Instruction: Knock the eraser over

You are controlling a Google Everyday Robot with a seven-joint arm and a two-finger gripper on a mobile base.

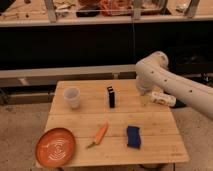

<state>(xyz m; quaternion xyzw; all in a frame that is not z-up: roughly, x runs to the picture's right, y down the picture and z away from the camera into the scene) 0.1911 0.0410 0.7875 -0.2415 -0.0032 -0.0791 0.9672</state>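
Near the middle of the wooden table point(150, 125), toward its back edge, the eraser point(111, 96) stands upright on its short end, well apart from the clear cup point(72, 97). Your gripper point(145, 99) hangs well above the table on the side away from the cup, near the eraser but not touching it. Whether it is spread or pressed together cannot be told. Sweep sideways toward the block and strike it above its middle, so that it tips rather than slides. Keep the push short and stay clear of the carrot point(100, 134) and the blue sponge point(133, 136) nearer the front. The eraser is a slim black block, tall on a narrow foot, so it should topple easily.
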